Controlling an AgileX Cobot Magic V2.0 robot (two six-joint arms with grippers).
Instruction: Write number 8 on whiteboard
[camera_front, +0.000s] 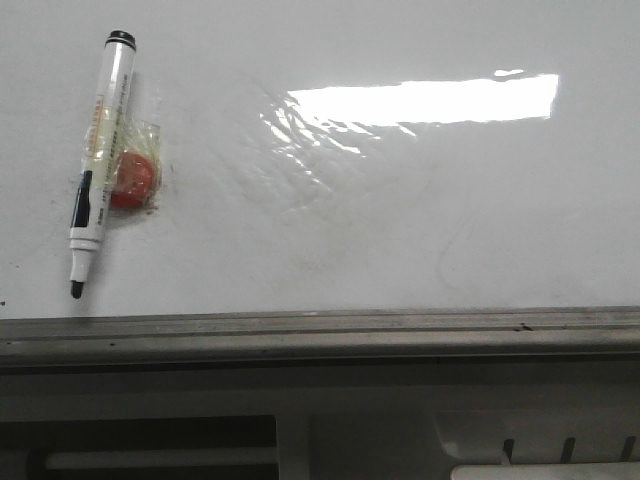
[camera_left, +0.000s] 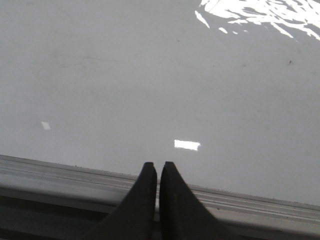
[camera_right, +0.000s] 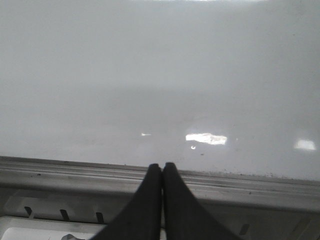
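Note:
The whiteboard (camera_front: 400, 200) lies flat, glossy white with glare and faint grey smudges; no black number 8 shows on it. A white marker (camera_front: 100, 160) with a black cap end and bare black tip lies at the left, tip toward the near rail. A red round object (camera_front: 133, 178) in clear tape sits against its right side. Neither gripper shows in the front view. My left gripper (camera_left: 158, 165) is shut and empty, over the board's near rail (camera_left: 60, 172). My right gripper (camera_right: 162, 166) is shut and empty over the same rail (camera_right: 75, 172).
The grey metal edge rail (camera_front: 320, 330) runs along the board's near side. Below it is a pale slotted housing (camera_front: 520, 440). A bright window glare patch (camera_front: 430, 100) lies on the board's upper right.

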